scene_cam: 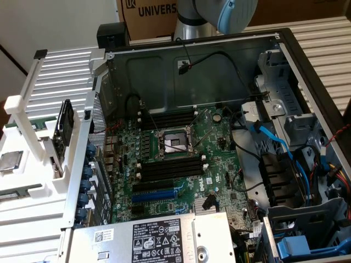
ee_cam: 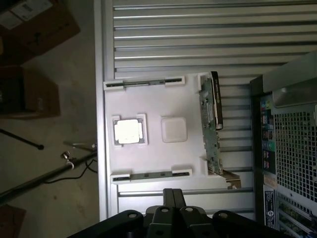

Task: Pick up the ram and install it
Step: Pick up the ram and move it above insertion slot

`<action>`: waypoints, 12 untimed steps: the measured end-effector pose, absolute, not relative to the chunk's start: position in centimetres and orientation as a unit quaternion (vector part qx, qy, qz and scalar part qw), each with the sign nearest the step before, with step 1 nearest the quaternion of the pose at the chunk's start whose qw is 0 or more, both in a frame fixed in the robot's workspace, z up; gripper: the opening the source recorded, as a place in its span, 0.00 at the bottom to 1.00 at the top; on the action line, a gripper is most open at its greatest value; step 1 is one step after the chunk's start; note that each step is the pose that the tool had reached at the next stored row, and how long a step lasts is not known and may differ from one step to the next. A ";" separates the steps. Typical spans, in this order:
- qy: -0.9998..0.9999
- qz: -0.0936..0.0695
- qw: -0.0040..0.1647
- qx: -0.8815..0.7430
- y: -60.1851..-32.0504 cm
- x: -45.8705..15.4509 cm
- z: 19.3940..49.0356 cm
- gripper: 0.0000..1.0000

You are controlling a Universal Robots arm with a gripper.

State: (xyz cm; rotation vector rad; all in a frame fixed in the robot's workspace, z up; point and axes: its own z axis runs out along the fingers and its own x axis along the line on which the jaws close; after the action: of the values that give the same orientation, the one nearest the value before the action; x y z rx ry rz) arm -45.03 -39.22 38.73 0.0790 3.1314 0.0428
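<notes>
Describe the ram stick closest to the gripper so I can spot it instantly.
Beside the open computer case sits a white tray. The ram stands on edge in white clips along the tray edge nearest the gripper. It is a long, thin dark stick, unlike the square silver processor and the broad upright card.

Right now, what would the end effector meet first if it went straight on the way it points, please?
Probably the tray, by the ram along its edge nearest the shut end effector hanging above; depth is unclear, so the exact spot is uncertain.
</notes>
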 end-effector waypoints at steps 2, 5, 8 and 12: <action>1.000 0.014 0.004 0.025 -39.2 -45.0 38.7 0.11; 1.000 0.014 0.004 0.025 -39.2 -45.0 38.7 0.11; 1.000 0.014 0.004 0.025 -39.2 -45.0 38.7 0.11; 1.000 0.014 0.006 0.008 -39.2 -45.1 38.7 0.11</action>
State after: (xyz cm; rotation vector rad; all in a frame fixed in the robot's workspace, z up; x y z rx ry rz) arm -45.10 -39.18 38.73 0.0240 3.1285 0.0433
